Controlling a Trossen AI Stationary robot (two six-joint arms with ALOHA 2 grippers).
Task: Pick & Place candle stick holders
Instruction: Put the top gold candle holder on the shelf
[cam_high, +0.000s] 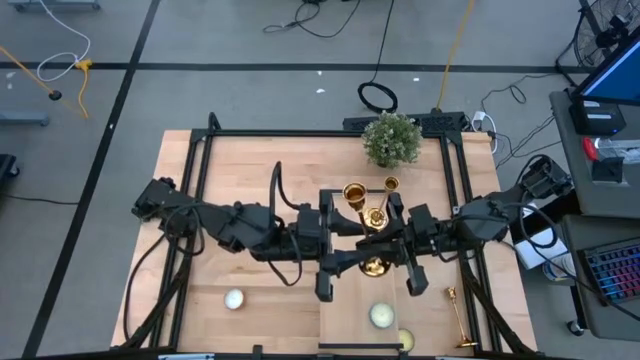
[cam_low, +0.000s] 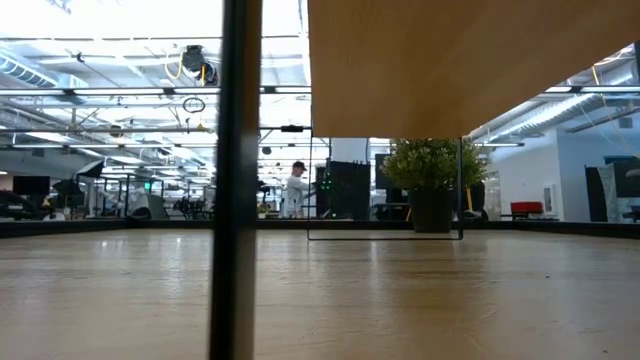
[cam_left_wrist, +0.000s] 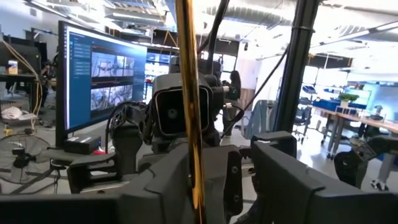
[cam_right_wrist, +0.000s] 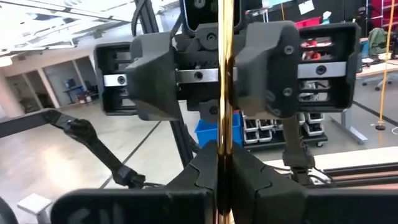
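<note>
One holder (cam_high: 459, 318) lies at the frame's lower right, one stands near centre, and the right gripper (cam_high: 385, 240), clamped on another's stem in the air there, faces the left gripper (cam_high: 345, 238), grip unclear

Grey concrete floor (cam_high: 250, 40) all around a light wooden table (cam_high: 240, 180), crossed by dark tape lines (cam_high: 300, 66) and loose cables (cam_high: 320, 15), with a small potted plant (cam_high: 391, 138) at the far edge and a keyboard (cam_high: 610, 270) on a side desk. Seen level across the tabletop: an open industrial hall with bright ceiling strip lights (cam_low: 120, 60), exposed ducts, a person (cam_low: 296, 190) standing far off, and a red seat (cam_low: 526, 209). Elsewhere a large lit monitor (cam_left_wrist: 106, 74), a floor fan (cam_left_wrist: 22, 155), blue storage bins (cam_right_wrist: 208, 134) and pale walls.
</note>
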